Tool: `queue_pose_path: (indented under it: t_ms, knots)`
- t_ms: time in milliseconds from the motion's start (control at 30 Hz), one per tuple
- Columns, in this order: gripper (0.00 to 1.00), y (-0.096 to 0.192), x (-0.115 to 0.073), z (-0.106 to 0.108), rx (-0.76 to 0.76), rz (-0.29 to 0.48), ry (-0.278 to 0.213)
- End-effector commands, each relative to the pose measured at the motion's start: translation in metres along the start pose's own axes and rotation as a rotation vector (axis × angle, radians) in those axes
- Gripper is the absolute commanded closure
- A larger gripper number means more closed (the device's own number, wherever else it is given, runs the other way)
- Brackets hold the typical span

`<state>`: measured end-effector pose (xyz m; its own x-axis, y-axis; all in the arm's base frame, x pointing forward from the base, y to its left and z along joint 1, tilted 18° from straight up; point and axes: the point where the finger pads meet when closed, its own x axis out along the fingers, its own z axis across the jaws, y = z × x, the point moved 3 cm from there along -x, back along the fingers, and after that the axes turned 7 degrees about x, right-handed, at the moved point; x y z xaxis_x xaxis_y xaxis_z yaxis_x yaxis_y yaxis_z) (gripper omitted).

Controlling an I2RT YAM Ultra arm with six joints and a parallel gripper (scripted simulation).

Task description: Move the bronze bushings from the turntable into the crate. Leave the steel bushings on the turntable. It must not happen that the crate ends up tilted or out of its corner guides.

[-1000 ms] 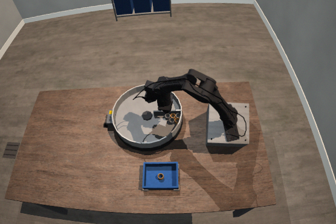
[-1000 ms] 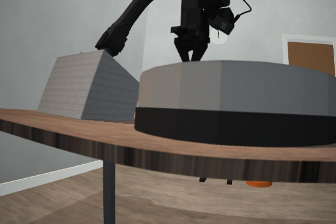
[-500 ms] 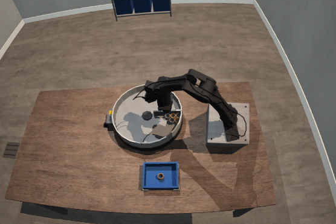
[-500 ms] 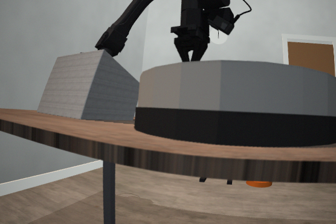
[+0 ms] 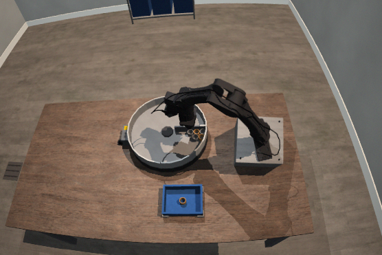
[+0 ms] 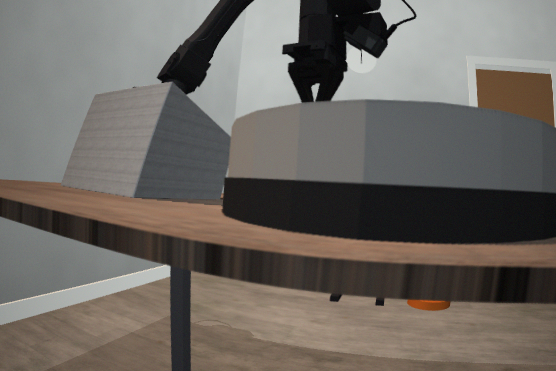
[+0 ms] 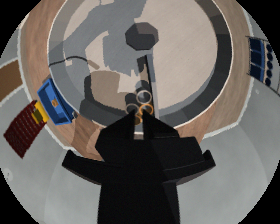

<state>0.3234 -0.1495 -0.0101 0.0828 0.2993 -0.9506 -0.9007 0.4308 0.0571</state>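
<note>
The pincer (image 6: 316,98) hangs nearly pressed together and empty just above the turntable (image 5: 137,146), over the tight cluster of bronze bushings (image 5: 199,134) and steel bushings (image 5: 191,132) near its right wall. One bronze bushing already lies in the crate (image 5: 169,205) on the bench (image 5: 86,174). The risk is that, with the rings touching, a descent catches a steel one or knocks the neighbours apart.

On the table (image 5: 86,174), the crate (image 5: 170,205) lies before the turntable (image 5: 137,153), the pedestal (image 5: 276,122) to its right.
</note>
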Motion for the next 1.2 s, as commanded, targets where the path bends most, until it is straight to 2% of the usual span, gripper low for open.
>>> queue_pose_path:
  t_ms: [0, 733, 800, 833, 900, 1033, 1167]
  knots:
    - [0.87, -0.006, 0.0, -0.001, 0.007, 0.002, 0.004]
    - [0.87, -0.007, 0.0, -0.001, 0.006, -0.001, 0.004]
    - [0.87, -0.011, 0.005, 0.001, -0.005, -0.018, 0.005]
    - [0.87, 0.003, 0.017, 0.0, 0.007, 0.021, 0.0]
    - [0.87, 0.003, 0.017, 0.0, 0.007, 0.021, 0.0]
    - [0.87, 0.003, 0.033, 0.002, 0.007, 0.021, -0.004]
    - [0.87, -0.009, 0.026, -0.003, 0.013, -0.015, -0.002]
